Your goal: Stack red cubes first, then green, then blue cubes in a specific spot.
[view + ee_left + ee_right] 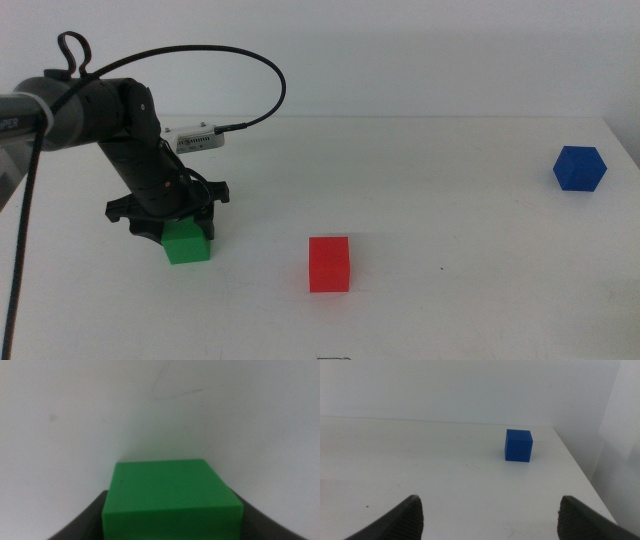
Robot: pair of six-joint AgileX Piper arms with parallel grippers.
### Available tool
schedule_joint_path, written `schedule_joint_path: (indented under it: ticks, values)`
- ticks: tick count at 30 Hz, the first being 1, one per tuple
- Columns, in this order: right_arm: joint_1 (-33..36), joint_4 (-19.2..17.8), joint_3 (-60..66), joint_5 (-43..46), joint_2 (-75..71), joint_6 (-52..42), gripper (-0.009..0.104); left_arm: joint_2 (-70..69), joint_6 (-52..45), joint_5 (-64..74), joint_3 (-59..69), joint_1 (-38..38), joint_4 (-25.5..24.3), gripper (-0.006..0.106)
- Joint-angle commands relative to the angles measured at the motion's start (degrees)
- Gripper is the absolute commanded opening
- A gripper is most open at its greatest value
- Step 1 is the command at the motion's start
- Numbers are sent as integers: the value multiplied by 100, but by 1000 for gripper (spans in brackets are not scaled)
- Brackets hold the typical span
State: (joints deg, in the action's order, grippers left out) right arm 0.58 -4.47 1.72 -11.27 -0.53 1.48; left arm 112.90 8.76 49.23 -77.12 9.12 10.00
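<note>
The green cube [187, 243] sits on the white table at the left. My left gripper [183, 226] reaches down over it from the left. In the left wrist view the green cube [170, 500] fills the gap between the two dark jaws, which are closing on its sides. The red cube [329, 264] stands alone near the table's front middle, to the right of the green one. The blue cube [579, 168] stands at the far right; it also shows in the right wrist view [518, 445]. My right gripper [492, 520] is open and empty, well short of the blue cube and out of the middle view.
The left arm's black cable [240, 70] arcs above the table's back left. The table's right edge [580, 475] runs close to the blue cube. Bare white tabletop [450, 220] lies between the red and blue cubes.
</note>
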Motion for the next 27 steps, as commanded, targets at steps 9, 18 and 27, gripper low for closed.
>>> schedule_joint_path:
  ticks: [9,18,27]
  values:
    - [-29,-60,-112,437,-131,-11,90,-1107,192,434,-144,240,107,20]
    - [-29,-60,-112,437,-131,-11,90,-1388,1478,887,-478,1459,-445,14]
    - [-29,-60,-112,437,-131,-11,90,-848,2329,1036,-1410,2659,-909,14]
